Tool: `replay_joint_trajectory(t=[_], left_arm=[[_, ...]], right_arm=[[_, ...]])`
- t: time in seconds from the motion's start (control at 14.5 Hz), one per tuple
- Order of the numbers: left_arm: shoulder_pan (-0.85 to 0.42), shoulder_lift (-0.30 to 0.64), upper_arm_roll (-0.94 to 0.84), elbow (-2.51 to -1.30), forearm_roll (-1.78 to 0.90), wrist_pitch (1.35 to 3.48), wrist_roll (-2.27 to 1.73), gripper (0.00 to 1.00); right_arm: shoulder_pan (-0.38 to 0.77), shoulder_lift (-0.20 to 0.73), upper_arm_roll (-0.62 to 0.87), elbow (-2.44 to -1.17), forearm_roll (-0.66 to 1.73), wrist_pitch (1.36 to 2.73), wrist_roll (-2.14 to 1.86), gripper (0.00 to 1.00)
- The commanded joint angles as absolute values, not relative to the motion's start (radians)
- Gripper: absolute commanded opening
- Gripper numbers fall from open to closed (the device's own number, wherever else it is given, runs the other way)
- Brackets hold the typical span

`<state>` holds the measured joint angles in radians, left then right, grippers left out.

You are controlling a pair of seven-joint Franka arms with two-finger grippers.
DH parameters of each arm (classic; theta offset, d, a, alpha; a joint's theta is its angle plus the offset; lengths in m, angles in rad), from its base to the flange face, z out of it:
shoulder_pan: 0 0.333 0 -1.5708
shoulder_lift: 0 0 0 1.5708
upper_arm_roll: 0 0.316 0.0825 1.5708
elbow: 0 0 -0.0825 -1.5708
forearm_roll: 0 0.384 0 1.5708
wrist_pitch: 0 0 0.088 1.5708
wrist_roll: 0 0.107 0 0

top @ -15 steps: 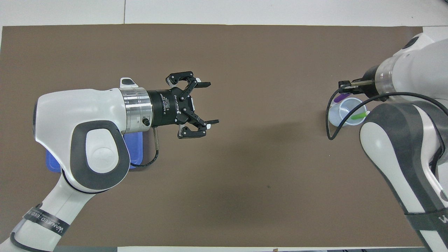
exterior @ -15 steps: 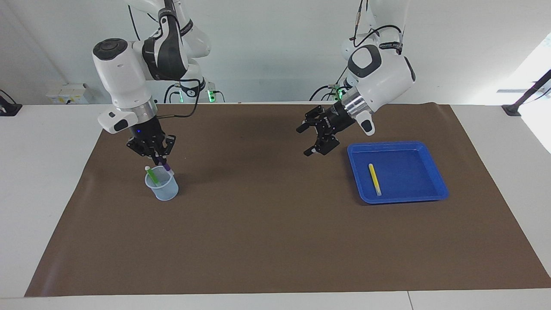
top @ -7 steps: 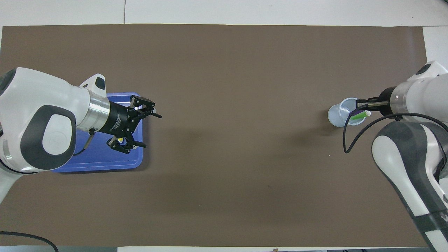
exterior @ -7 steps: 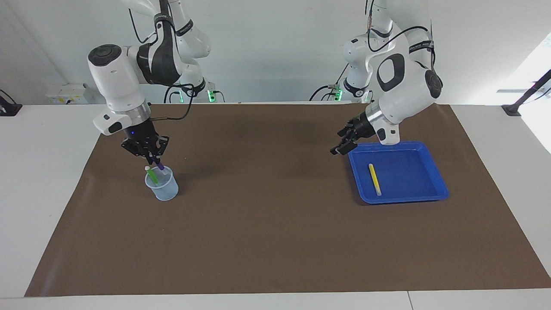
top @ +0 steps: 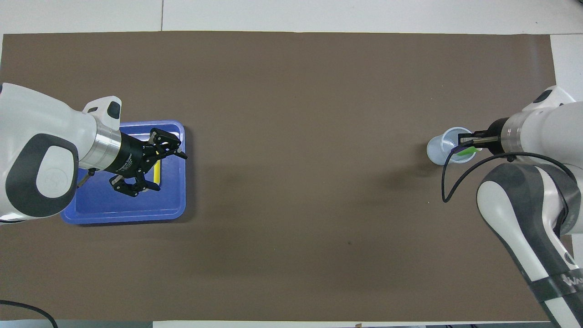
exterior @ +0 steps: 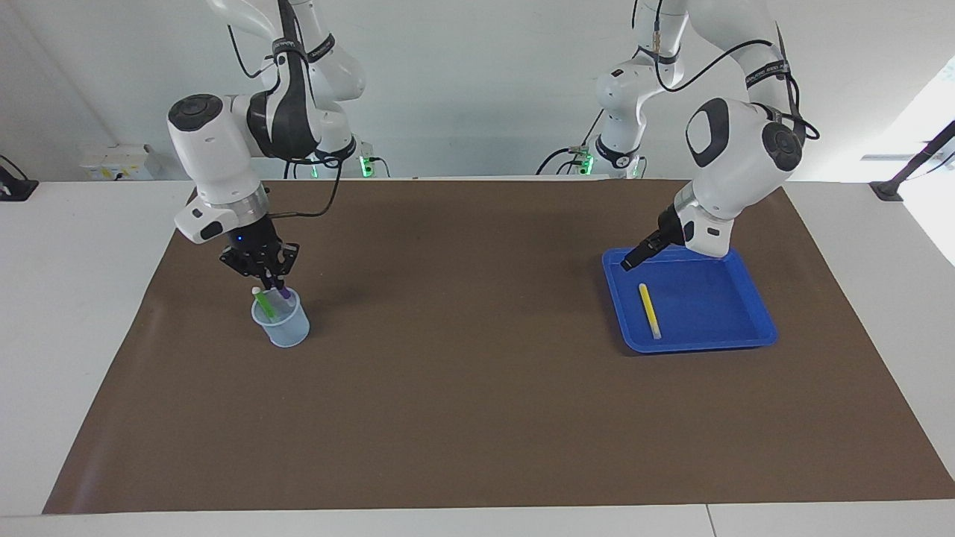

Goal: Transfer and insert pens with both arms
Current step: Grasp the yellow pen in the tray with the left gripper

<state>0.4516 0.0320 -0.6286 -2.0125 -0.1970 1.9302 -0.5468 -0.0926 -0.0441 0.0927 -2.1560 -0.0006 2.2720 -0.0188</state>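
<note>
Slim yellow pen (exterior: 649, 310) lying in blue plastic tray (exterior: 753, 328), long axis running from robot-side edge to outer edge. Left gripper (exterior: 633, 260), fingers spread, poised above yellow pen, nearer arm for pickup. Right gripper (exterior: 270, 283) pinching purple pen (exterior: 282, 294) over clear plastic cup (exterior: 287, 332) at right arm's end of mat.

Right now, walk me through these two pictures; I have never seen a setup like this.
These are two white robot arms at a table covered by a brown mat. One picture looks at them from across the table; the other looks down from above their own end, so the sides appear swapped.

The right gripper is shut on the purple pen, holding it in a clear plastic cup toward the right arm's end of the table. A green pen leans in the same cup.

The left gripper hangs open over a blue tray toward the left arm's end. A yellow pen lies flat in that tray, not yet gripped.

So two pens are at the cup, and one is left to fetch.
</note>
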Motion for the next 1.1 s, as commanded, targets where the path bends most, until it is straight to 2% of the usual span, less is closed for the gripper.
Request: replay_joint_trajectory(t=[0.0,0.41,0.69,1.03], left_arm=[[0.456,0.073,-0.634,-2.013,-0.066,1.98,-0.395,1.0],[0.457,0.179,-0.634,-2.028,0.038,2.086,-0.21,1.0],[0.456,0.221,-0.634,-2.081,0.07,2.17,-0.198,0.95],[0.457,0.279,-0.632,-2.086,0.132,2.221,-0.198,0.87]], right_arm=[[-0.117,-0.066,0.104,-2.224,-0.02,2.339,-0.06,0.0],[-0.127,-0.04,0.103,-2.238,-0.02,2.376,-0.094,0.0],[-0.129,-0.035,0.103,-2.244,-0.02,2.376,-0.094,0.0],[-0.127,-0.035,0.104,-2.244,-0.02,2.376,-0.089,0.0]])
